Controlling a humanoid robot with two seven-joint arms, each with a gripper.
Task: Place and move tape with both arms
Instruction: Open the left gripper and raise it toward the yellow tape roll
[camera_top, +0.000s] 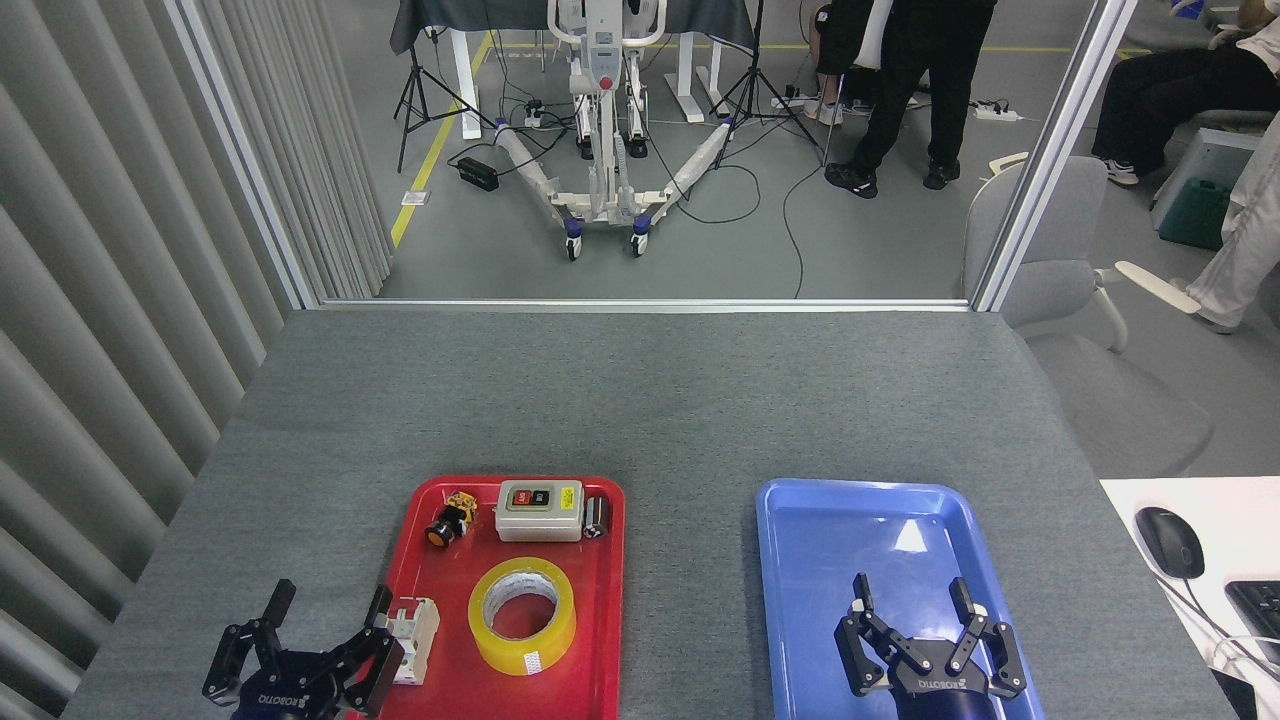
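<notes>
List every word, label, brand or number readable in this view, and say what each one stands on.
"ROBOTIQ": white lettering on the left gripper, seen upside down.
"ROBOTIQ": the same on the right gripper, also upside down.
Switch box in the red tray: a yellow label and marked red and black buttons, too small to read.
Tape: a small white sticker on its outer side, unreadable.
Nothing else legible.

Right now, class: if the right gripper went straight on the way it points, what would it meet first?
Can't be told: the open right gripper points across the blue tray's bare floor toward the far rim, but its height is unclear, so it may meet the tray or pass over it.
</notes>
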